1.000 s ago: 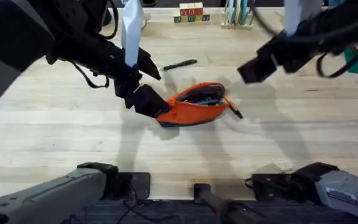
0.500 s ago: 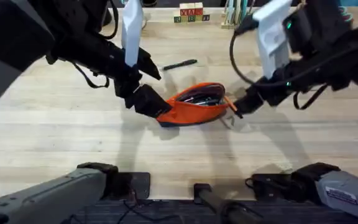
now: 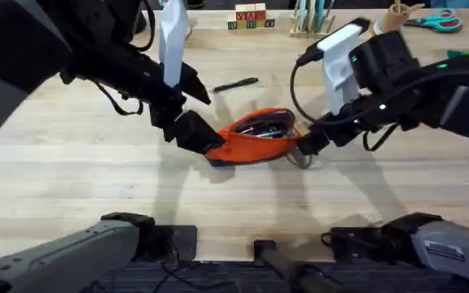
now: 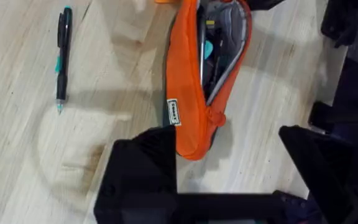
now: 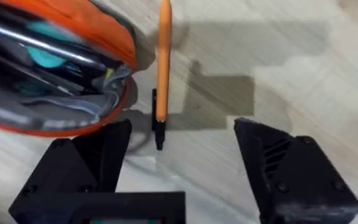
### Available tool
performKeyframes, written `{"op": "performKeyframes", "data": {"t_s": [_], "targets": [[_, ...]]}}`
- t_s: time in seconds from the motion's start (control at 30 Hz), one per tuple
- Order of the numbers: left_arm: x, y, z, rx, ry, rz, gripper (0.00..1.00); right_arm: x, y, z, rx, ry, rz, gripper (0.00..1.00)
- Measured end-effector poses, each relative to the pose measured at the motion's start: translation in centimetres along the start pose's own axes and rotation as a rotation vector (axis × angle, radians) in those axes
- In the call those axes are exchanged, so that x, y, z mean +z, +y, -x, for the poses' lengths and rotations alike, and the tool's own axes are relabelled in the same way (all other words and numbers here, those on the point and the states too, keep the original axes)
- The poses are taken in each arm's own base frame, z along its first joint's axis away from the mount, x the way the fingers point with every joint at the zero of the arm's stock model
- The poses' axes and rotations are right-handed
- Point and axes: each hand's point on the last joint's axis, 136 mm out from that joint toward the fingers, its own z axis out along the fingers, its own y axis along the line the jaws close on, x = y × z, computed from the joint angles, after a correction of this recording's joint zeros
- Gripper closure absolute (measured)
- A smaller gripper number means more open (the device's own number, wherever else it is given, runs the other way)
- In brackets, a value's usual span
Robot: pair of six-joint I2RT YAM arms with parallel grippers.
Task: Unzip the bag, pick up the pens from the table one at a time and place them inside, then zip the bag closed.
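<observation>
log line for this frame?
bag: unzipped | left gripper: open above bag end | right gripper: open over orange pen | black pen: on table

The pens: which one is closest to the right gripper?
The orange pen with the black tip, lying beside the bag between the right gripper's open fingers. The black pen lies farther away.

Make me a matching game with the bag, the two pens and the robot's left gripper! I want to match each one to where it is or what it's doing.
Things:
1. bag
2. black pen
3. orange pen
4. left gripper

Places or states:
A. lying on the table beside the bag, in front of the open right gripper
B. open above one end of the bag
C. unzipped, with things inside
D. lying alone on the table, beyond the bag

Pairs: 1-C, 2-D, 3-A, 4-B
</observation>
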Motion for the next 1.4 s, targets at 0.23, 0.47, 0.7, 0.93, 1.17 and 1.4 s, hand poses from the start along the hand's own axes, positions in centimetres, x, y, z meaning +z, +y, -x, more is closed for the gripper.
{"op": "performKeyframes", "data": {"t_s": [0.23,0.47,0.7,0.93,1.17,1.4], "targets": [[0.0,0.0,0.0,0.000,0.000,0.000,0.006,1.6,-0.4,0.1,-0.001,0.015,-0.010,0.003],[0.0,0.0,0.0,0.000,0.000,0.000,0.008,2.5,-1.1,-0.5,0.000,0.057,-0.040,0.006],[0.0,0.0,0.0,0.000,0.000,0.000,0.006,2.6,-1.0,-0.3,-0.005,0.052,-0.036,0.377],[0.0,0.0,0.0,-0.001,0.000,0.000,0.006,2.6,-1.2,-0.2,-0.006,0.048,-0.046,0.700],[0.0,0.0,0.0,0.000,0.000,0.000,0.006,2.6,-1.6,0.0,-0.008,0.041,-0.070,0.957],[0.0,0.0,0.0,0.000,0.000,0.000,0.006,2.6,-1.8,0.0,-0.008,0.042,-0.078,0.961]]}}
